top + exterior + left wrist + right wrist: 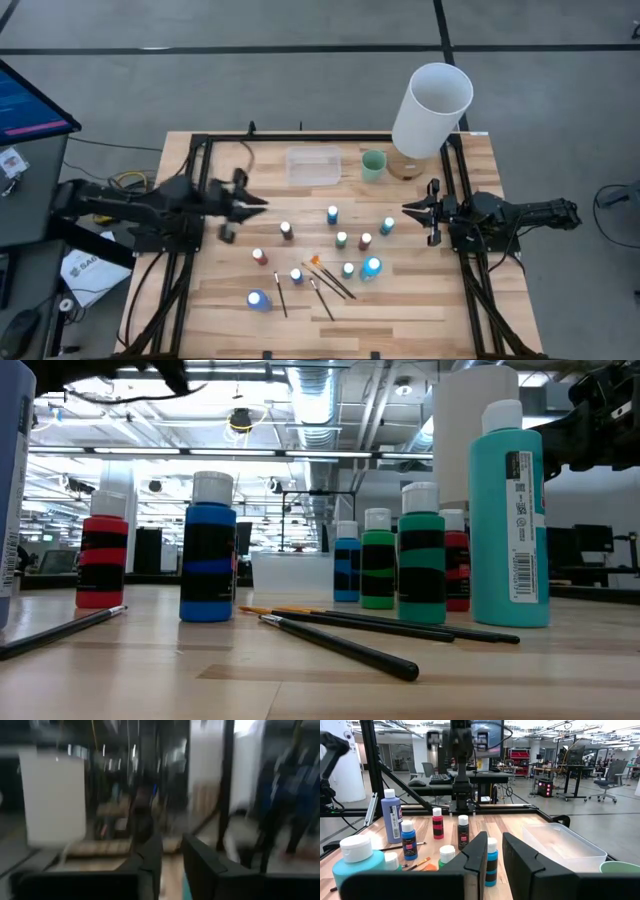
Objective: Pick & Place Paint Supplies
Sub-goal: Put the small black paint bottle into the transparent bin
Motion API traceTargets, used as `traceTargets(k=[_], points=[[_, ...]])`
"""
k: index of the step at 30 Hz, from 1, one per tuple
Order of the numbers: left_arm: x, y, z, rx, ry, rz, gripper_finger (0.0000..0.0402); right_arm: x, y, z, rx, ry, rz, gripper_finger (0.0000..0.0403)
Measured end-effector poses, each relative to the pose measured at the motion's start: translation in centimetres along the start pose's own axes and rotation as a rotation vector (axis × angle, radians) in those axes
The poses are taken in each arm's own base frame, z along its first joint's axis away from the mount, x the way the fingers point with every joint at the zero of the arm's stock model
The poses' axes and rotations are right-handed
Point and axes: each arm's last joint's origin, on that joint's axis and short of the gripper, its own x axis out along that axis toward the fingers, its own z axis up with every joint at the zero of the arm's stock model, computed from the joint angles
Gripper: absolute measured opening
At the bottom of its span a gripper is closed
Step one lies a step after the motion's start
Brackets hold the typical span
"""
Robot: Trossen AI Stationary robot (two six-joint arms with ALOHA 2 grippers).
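Note:
Several small paint bottles stand upright mid-table: brown (286, 231), red (259, 257), blue (332, 214), teal (387, 226), green (341, 240). A bigger teal bottle (371, 267) and a bigger blue one (258, 299) stand nearer the near edge. Thin dark brushes (322, 282), one with an orange tip (312, 263), lie flat among them. My left gripper (262, 204) hovers left of the bottles, its fingers (150, 855) slightly open and empty. My right gripper (405, 210) hovers right of them, pointing at the blue bottle (491, 860), also slightly open and empty.
A clear plastic box (313, 165), a pale green cup (373, 165) and a tall white cylinder (432, 108) stand along the far side. Black frame rails (460, 200) run along both table sides. Bare wood lies at the near edge (420, 320).

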Motion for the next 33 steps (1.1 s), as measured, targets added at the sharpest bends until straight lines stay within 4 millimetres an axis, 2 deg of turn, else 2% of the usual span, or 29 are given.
traceTargets(k=[6, 10, 14, 17, 20, 26, 30, 33], points=[[2.5, 0.6, -3.8, 0.142, 0.350, 0.162, 0.0138, 0.0, 0.0, 0.0, 0.000, 0.000, 0.000, 0.0054], [3.2, 1.1, -5.2, 0.152, 0.428, 0.243, 0.0184, 0.0, 0.0, 0.0, 0.000, 0.000, 0.000, 0.0054], [3.3, 1.3, -5.8, 0.059, 0.474, 0.268, 0.0217, 0.0, 0.0, 0.0, 0.000, 0.000, 0.000, 0.0054], [3.4, 1.2, -5.3, -0.011, 0.606, 0.280, 0.0231, 0.0, 0.0, 0.0, 0.000, 0.000, 0.000, 0.0054], [3.8, 1.2, -3.4, -0.067, 0.728, 0.290, 0.0240, 0.0, 0.0, 0.0, 0.000, 0.000, 0.000, 0.0054], [5.5, 1.2, 0.1, -0.113, 0.811, 0.250, 0.0247, 0.0, 0.0, 0.0, 0.000, 0.000, 0.000, 0.0054], [6.4, 1.2, -0.1, -0.093, 0.912, 0.242, 0.0247, 0.0, 0.0, 0.0, 0.000, 0.001, 0.000, 0.0054], [7.1, 1.3, -1.1, -0.079, 0.974, 0.237, 0.0247, 0.0, 0.0, 0.0, 0.000, 0.001, 0.000, 0.0054]])
